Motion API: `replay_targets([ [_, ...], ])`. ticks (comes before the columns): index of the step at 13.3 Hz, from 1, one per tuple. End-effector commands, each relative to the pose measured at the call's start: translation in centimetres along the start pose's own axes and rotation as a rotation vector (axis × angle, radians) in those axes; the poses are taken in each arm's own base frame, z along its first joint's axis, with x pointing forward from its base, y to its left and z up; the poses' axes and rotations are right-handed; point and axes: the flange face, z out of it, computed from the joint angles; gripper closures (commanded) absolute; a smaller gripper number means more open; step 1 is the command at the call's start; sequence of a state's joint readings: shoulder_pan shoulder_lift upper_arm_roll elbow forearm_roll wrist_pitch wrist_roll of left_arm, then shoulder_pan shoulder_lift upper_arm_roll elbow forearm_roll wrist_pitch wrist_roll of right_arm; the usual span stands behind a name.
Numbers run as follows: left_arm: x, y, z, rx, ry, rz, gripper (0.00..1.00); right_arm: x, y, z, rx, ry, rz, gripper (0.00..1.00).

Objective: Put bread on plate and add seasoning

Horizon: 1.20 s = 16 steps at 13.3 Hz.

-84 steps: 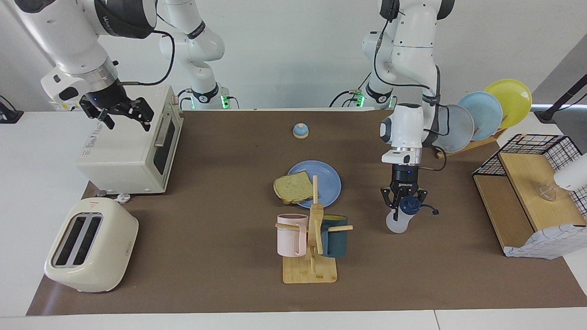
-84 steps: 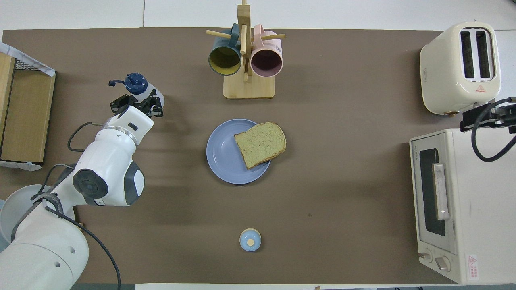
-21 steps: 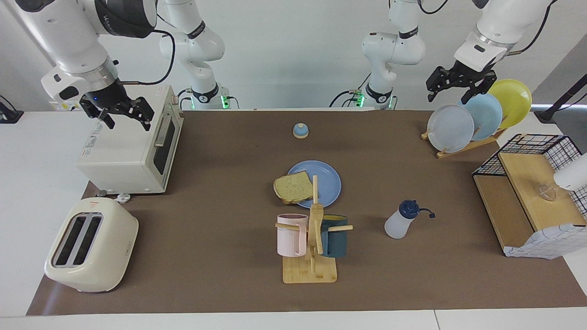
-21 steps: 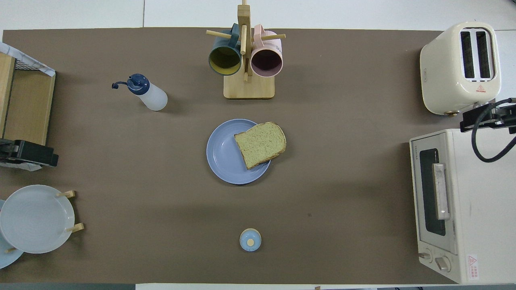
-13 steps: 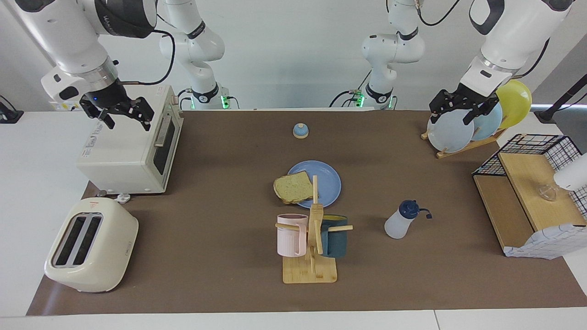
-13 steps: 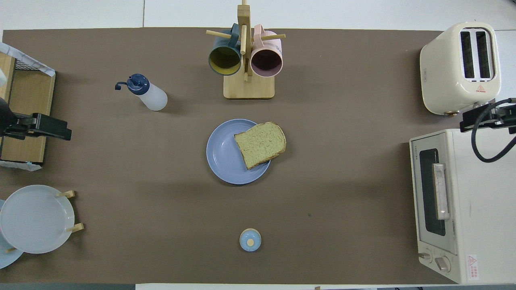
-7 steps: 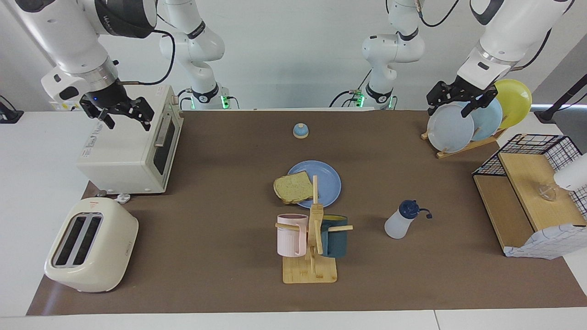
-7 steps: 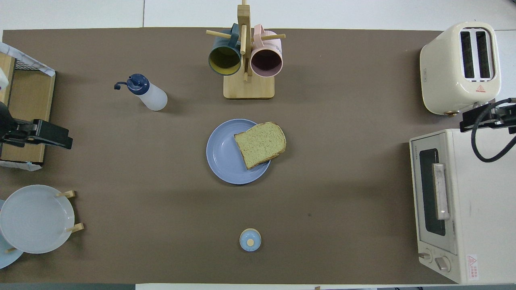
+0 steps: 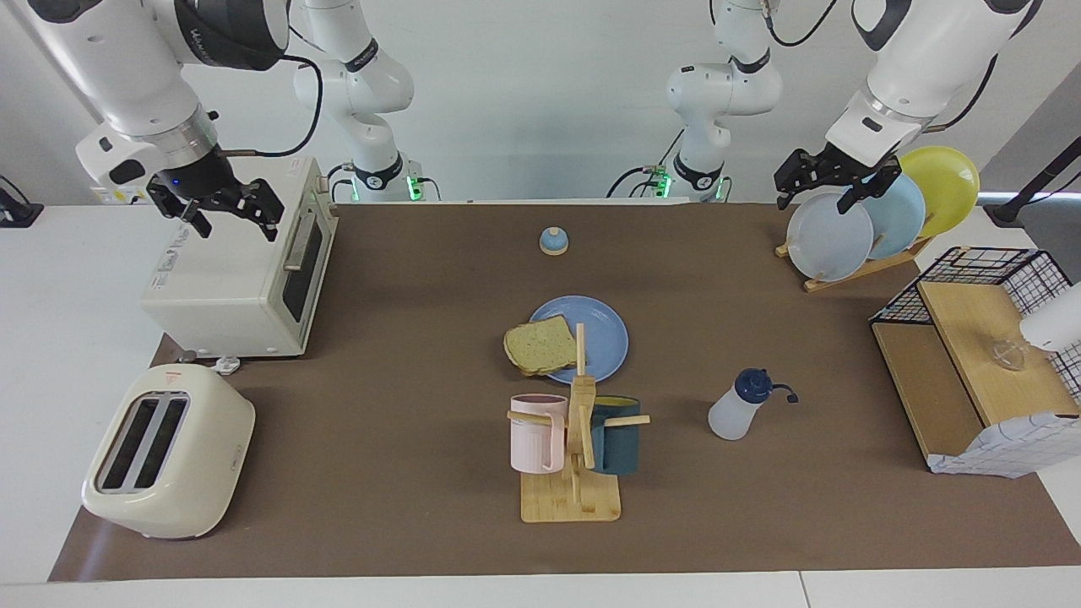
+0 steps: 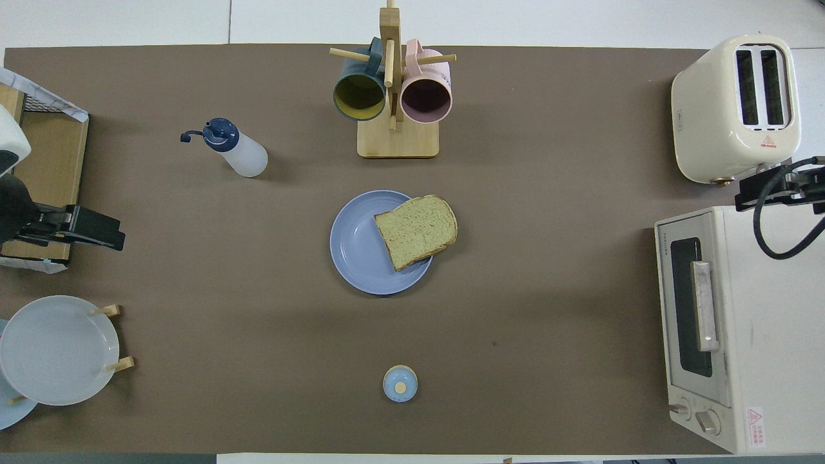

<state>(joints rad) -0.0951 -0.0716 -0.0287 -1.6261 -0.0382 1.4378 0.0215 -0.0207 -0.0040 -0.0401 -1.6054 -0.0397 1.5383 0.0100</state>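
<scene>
Bread point(image 9: 540, 344) lying flat on plate point(image 9: 603, 336), mid-table, hanging over the rim on the side toward the right arm's end. Crust edge off the plate, rest of the slice on it. Nothing visible on top of the bread.

Seasoning bottle point(image 9: 737, 409) standing on the brown mat point(image 9: 405, 507), leaning slightly, cap up with tethered lid flipped out. Sits toward the left arm's end, farther from the robots than the plate, roughly level with the mug rack point(image 9: 577, 439). Well apart from both grippers.

Left gripper point(image 9: 828, 184) up in the air over the mat between the bottle and the wooden dish rack point(image 9: 849, 228), jaws spread wide, holding nothing. Whole gripper and part of the wrist visible in overhead view at the frame edge point(image 10: 90, 231).

Right gripper point(image 9: 221, 211) hovering over the top of the toaster oven point(image 9: 241, 279), jaws also wide apart, empty. Waiting there.

Toaster point(image 9: 167, 452) at the right arm's end, farther from the robots than the oven. Small blue bell point(image 9: 553, 241) near the robots, in line with the plate.
</scene>
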Motion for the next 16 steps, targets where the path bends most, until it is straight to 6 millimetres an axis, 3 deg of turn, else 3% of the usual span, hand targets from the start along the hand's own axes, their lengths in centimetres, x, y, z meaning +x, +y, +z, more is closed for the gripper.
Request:
replay_targets([
  [1, -0.48, -0.17, -0.46, -0.010, 0.007, -0.013, 0.00, -0.65, 0.17, 0.02, -0.003, -0.001, -0.011, 0.00],
  [16, -0.63, -0.96, -0.54, -0.008, 0.007, -0.030, 0.00, -0.66, 0.26, 0.04, -0.002, -0.003, -0.009, 0.00],
])
